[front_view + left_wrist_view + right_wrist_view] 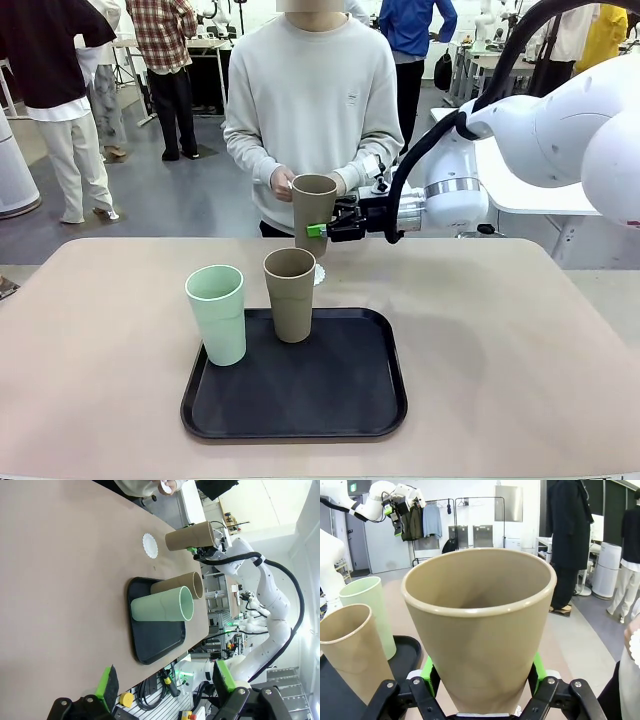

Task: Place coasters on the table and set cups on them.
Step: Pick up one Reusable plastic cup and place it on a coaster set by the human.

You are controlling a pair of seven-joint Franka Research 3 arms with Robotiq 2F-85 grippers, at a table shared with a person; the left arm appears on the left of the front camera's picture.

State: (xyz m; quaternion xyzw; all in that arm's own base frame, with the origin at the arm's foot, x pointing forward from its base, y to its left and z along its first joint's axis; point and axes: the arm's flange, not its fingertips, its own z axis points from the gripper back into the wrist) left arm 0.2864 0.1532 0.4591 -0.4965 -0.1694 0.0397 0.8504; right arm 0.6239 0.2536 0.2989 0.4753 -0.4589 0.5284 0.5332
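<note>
My right gripper (326, 227) is shut on a brown cup (313, 208) near its base, green pads (428, 671) pressing both sides of this cup (480, 625). It hangs upright above a white lacy coaster (320, 273) lying on the beige table (500, 340); the same coaster (150, 545) and held cup (190, 538) show in the left wrist view. A mint green cup (216, 314) and a second brown cup (290, 294) stand on the black tray (330, 400). My left gripper (167, 680) is open, high over the near side of the table, holding nothing.
A person (315, 100) stands at the far edge with both hands close together, holding something small and white (289, 184) just behind the lifted cup. The table (65, 580) to the left and right of the tray (150, 640) is bare.
</note>
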